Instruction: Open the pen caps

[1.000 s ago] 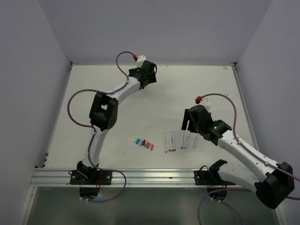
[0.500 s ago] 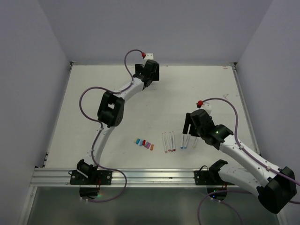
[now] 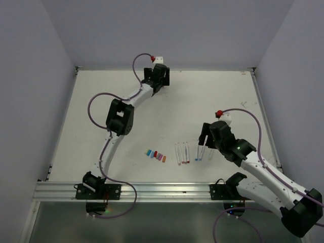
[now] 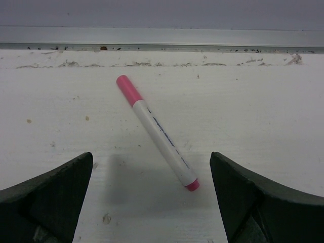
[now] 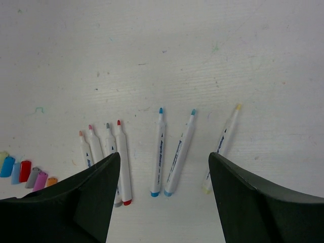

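A capped pen (image 4: 158, 134) with a white barrel and a pink cap (image 4: 128, 89) lies slanted on the table near the far rail, in the left wrist view. My left gripper (image 4: 152, 202) is open above its near end, one finger on either side, touching nothing. It sits at the table's far edge (image 3: 158, 77). My right gripper (image 5: 162, 197) is open and empty above a row of several uncapped pens (image 5: 160, 151), which also show from the top (image 3: 183, 152). Several loose pen caps (image 5: 25, 171) lie in a row to their left, also seen from the top (image 3: 156, 155).
A metal rail (image 4: 162, 36) runs along the table's far edge just behind the pink pen. Grey walls enclose the table on three sides. An aluminium bar (image 3: 152, 191) carries the arm bases at the near edge.
My left gripper has shifted a little right and towards the far edge. My right gripper has come nearer, settling over the row of uncapped pens. Pens and caps have not moved.
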Robot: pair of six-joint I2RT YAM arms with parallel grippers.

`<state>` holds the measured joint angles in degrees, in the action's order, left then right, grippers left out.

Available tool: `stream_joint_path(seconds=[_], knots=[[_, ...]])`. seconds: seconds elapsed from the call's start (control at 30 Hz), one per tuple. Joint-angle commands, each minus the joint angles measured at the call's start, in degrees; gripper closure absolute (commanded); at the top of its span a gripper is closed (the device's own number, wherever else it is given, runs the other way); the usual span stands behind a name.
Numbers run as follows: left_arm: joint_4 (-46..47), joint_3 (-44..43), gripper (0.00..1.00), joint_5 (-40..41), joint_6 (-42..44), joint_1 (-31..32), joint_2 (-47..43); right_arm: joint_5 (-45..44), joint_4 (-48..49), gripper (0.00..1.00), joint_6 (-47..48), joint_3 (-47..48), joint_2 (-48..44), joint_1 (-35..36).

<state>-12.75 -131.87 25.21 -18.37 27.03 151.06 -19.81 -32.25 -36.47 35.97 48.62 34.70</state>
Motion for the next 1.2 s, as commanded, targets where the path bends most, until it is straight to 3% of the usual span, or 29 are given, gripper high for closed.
stream_joint_path(seconds=[0.0,0.37,0.43,0.5,0.77,0.9,1.07,1.1,1.17], knots=[[2.3,-3.6,0.00,-3.8,1.0,-0.5,1.0,-0.1,2.2,0.26,-0.1,-1.0,-1.5,-0.2],[-9.1,-7.3,0.00,-3.5,-0.1,-0.5,2.8,0.3,5.4,0.26,-0.1,-3.0,-3.6,-0.1],[-5.4,-2.8,0.00,-6.8,-0.1,-0.6,-0.1,0.5,6.2,0.26,-0.3,-3.7,-3.4,-0.1],[-0.5,3.3,0.00,-3.6,-1.5,-0.6,-2.9,0.4,6.8,0.26,-0.4,-4.1,-2.7,-0.2],[9.5,11.2,0.05,-4.5,-2.5,-0.6,-11.4,-0.3,6.9,0.26,0.3,-4.3,-2.0,-0.1],[20.5,19.4,0.31,-12.0,-2.7,-0.6,-15.9,-0.5,7.0,0.26,0.3,-4.4,-1.9,-0.2],[23.0,16.7,0.54,-21.9,-5.3,-1.0,-13.3,-0.2,6.9,0.26,-0.1,-4.3,-2.2,-0.1],[22.9,14.3,0.66,-25.2,-5.8,-1.1,-12.3,-0.2,6.8,0.26,-0.1,-4.2,-2.3,-0.2],[21.8,11.5,0.72,-27.9,-8.2,-1.6,-9.4,-0.7,6.5,0.26,-0.1,-4.2,-2.9,-0.1]])
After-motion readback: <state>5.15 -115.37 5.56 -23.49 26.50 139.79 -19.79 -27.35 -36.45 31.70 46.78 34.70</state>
